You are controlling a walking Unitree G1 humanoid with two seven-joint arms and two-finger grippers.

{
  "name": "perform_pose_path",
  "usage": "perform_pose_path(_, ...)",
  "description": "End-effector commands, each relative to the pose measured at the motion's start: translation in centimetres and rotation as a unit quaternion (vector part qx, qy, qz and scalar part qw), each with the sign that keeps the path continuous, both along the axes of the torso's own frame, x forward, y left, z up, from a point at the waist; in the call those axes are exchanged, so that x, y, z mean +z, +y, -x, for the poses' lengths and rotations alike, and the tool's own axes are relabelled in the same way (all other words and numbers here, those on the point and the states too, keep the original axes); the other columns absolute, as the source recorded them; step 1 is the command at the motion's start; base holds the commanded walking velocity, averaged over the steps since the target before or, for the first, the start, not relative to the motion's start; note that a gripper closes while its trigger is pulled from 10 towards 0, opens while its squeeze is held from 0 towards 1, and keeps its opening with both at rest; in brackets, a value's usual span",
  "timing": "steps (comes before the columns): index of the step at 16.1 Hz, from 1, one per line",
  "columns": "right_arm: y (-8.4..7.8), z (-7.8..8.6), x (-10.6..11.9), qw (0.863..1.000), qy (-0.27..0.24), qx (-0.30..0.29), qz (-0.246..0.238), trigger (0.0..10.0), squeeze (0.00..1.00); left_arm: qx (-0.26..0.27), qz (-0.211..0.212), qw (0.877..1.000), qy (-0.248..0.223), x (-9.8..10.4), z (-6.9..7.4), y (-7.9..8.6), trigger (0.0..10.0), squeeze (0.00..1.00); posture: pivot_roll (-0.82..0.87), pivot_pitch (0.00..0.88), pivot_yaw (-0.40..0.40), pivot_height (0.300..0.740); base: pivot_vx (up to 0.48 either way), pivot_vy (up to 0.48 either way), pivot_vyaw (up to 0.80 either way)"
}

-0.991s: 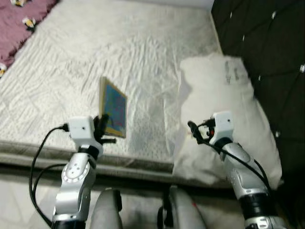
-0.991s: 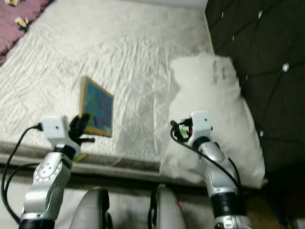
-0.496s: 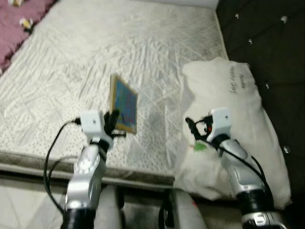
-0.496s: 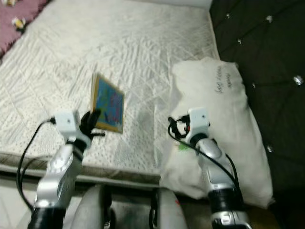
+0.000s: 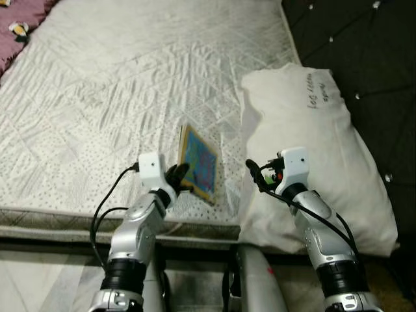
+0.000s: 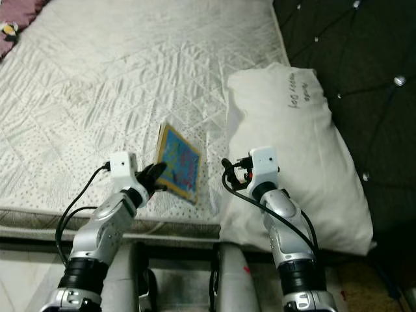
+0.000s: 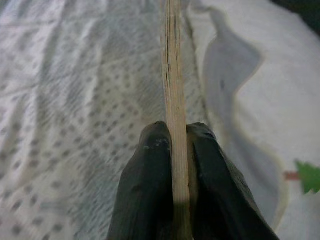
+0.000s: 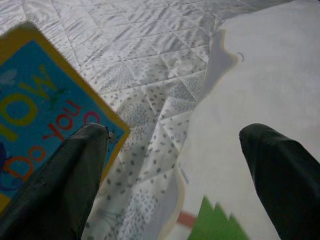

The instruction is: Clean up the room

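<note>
A thin book (image 5: 198, 162) with a yellow-bordered blue cover is held upright on edge over the quilted bed (image 5: 97, 84), clamped between the jaws of the left gripper (image 5: 174, 175). Just beside it, the right gripper (image 5: 255, 174) is held with jaws spread apart over the white pillow (image 5: 312, 123), against the dark headboard (image 5: 364, 45).

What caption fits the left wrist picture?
Left gripper pinching a thin book edge-on above the quilted mattress.

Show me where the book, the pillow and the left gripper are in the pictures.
book (image 5: 198, 162), left eye view, on its blue cover.
pillow (image 5: 318, 143), left eye view, on its white middle.
left gripper (image 7: 175, 155), left wrist view, between its fingertips.
</note>
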State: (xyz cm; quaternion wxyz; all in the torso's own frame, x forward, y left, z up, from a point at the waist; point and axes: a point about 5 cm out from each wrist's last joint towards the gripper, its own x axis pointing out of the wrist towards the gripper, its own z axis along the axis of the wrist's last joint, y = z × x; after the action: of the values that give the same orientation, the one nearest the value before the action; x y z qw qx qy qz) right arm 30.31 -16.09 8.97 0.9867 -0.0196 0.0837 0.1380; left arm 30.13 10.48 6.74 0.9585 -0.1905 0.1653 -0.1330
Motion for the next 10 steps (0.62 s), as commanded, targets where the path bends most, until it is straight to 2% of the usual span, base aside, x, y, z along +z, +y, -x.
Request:
perform_pose_path(1,-0.2,0.0,0.1,1.000,0.000,-0.001,0.001,10.0,0.00,-0.003,0.001,1.000,-0.005,0.2,-0.3,0.0,10.0,0.00,-0.10,0.148,-0.037,0.613,0.000,0.000,0.00)
perform_pose_path(3,-0.2,0.0,0.1,1.000,-0.002,0.000,0.004,10.0,0.00,-0.011,0.009,1.000,0.008,-0.3,-0.5,-0.4,10.0,0.00,-0.10,0.145,-0.037,0.613,0.000,0.000,0.00)
perform_pose_path(5,-0.3,0.2,0.3,1.000,-0.006,0.002,0.005,10.0,0.00,-0.013,0.051,0.998,0.016,-0.6,-1.1,-1.0,10.0,0.00,-0.12,0.138,-0.041,0.608,0.000,0.000,0.00)
perform_pose_path(8,-0.2,0.5,0.7,1.000,-0.014,0.011,0.000,10.0,0.00,-0.016,0.047,0.999,0.009,-0.4,-1.9,-1.8,10.0,0.00,-0.13,0.123,-0.044,0.583,0.000,0.000,0.00)
perform_pose_path(10,-0.5,0.7,0.8,1.000,-0.015,0.009,-0.002,10.0,0.00,-0.011,0.055,0.998,0.002,-0.1,-2.6,-1.9,10.0,0.00,-0.14,0.119,-0.043,0.583,0.000,0.000,0.00)
